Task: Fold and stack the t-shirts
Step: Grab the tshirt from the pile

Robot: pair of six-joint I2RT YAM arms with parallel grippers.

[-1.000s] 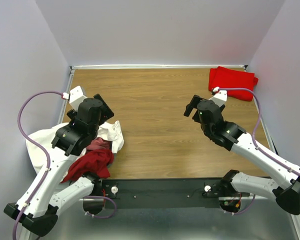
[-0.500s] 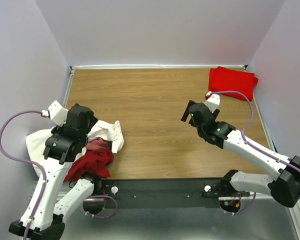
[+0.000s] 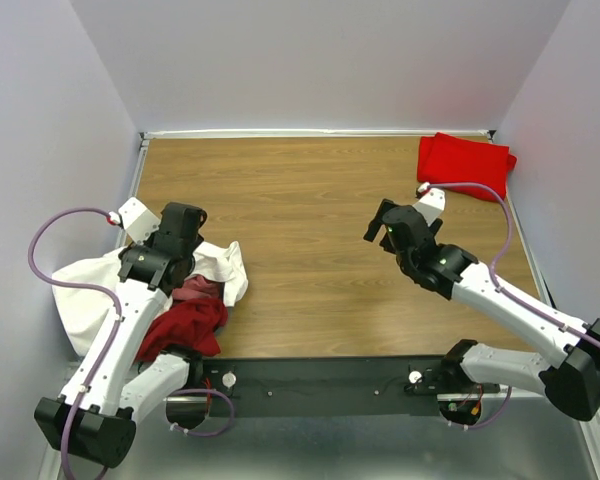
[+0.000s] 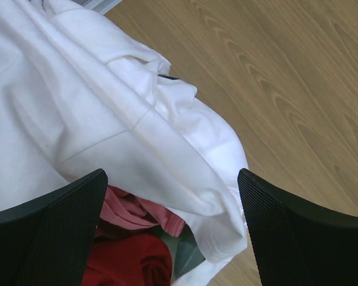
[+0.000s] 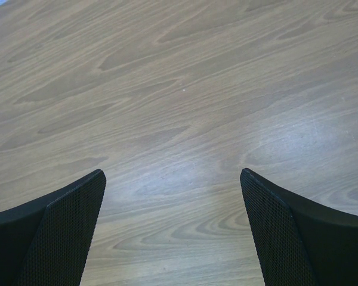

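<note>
**Both grippers spread wide, shirts heaped at the table's near left corner**

Only the overhead view takes in the whole table (image 3: 310, 200). It shows a loose heap of t-shirts (image 3: 195, 300) at the table's near left corner, with white cloth spilling past the table's left edge. One folded red t-shirt (image 3: 462, 165) lies alone at the table's far right corner. The same view shows both arms at once. The left gripper (image 3: 183, 222) hangs over the far side of the heap. The right gripper (image 3: 383, 222) hangs over bare wood right of the table's middle, well apart from either lot of cloth.

The left wrist view adds the layers of the heap. A white t-shirt (image 4: 95, 119) lies crumpled on top, its seams and hem plain to see. A pink t-shirt (image 4: 134, 211) pokes out under its lower edge, with a dark red t-shirt (image 4: 128, 262) beneath that. The jaws of the left gripper (image 4: 171, 176) stand wide apart with white cloth in sight between them, and they pinch nothing.

The right wrist view shows only the table's wood grain. The jaws of the right gripper (image 5: 173, 173) are spread just as wide and hold nothing.

As for writing, a thin dark sliver (image 4: 167, 76) shows at one fold of the white t-shirt. Whether it is print or a label cannot be told. From overhead, any marking is too small to read.
</note>
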